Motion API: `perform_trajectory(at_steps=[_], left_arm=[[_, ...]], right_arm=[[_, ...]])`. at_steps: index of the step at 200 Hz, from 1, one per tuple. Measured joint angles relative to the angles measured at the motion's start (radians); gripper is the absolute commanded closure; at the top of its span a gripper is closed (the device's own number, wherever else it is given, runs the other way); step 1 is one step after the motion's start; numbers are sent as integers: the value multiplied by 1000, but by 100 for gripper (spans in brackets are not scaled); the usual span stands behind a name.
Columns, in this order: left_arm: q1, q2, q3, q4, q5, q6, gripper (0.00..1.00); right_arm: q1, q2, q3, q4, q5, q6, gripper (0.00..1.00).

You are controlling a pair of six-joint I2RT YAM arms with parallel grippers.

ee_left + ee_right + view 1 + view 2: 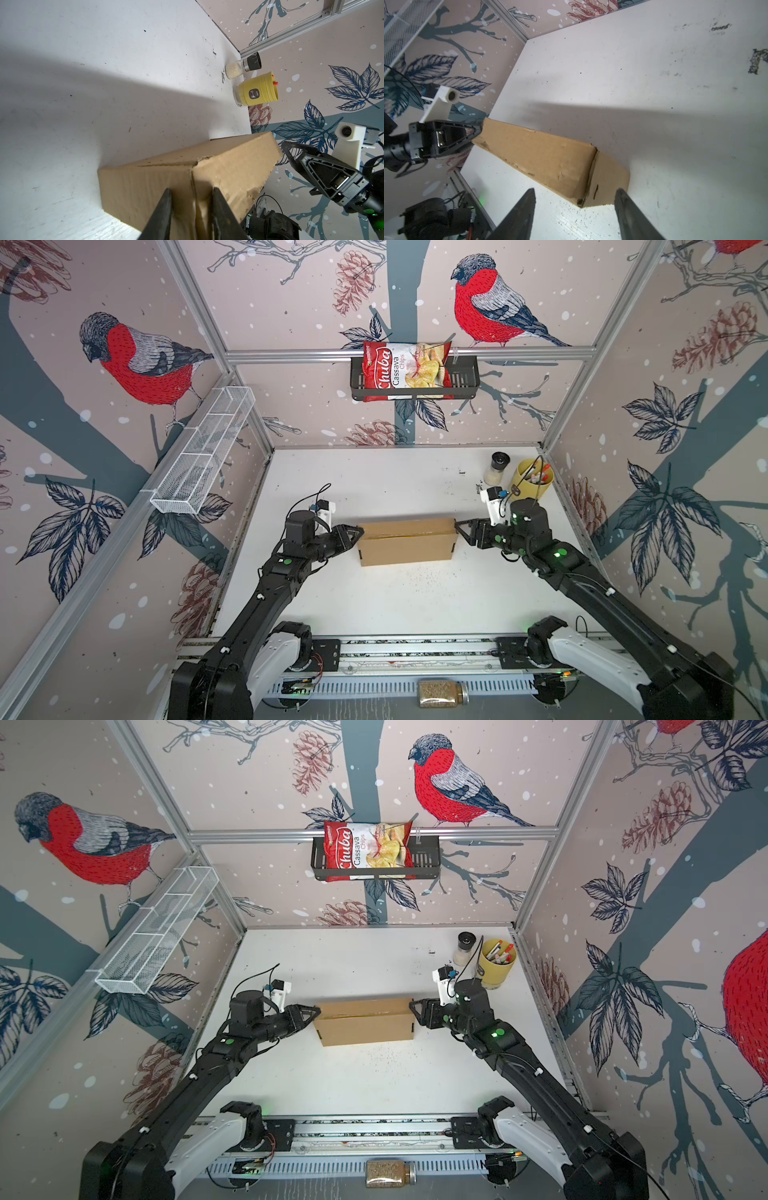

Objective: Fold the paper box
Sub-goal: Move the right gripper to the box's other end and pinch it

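The paper box is a closed brown cardboard block lying lengthwise mid-table, with a seam along its top front edge. My left gripper is at the box's left top corner. In the left wrist view its jaws stand narrowly apart, part open at the cardboard of that end, with a fold line between them. My right gripper is at the right end. In the right wrist view it is wide open, with the box end just beyond its tips and nothing between them.
A salt shaker and a yellow cup of pens stand at the back right corner. A black wall basket holds a chips bag; a white wire basket hangs on the left wall. A jar lies beyond the front rail.
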Motion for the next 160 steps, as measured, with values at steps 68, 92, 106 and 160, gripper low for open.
perform_trajectory(at_steps=[68,92,106,160], left_arm=[[0,-6,-10,12,0,0,68],[0,-11,-15,17,0,0,68],[0,-11,-15,18,0,0,68],[0,-11,-16,18,0,0,69]], right_arm=[[-89,121,53,-88,-198,70,51],[-89,145,53,-90,-227,70,51],[-85,162,53,-90,-235,69,51],[-83,214,23,-67,-278,46,65]])
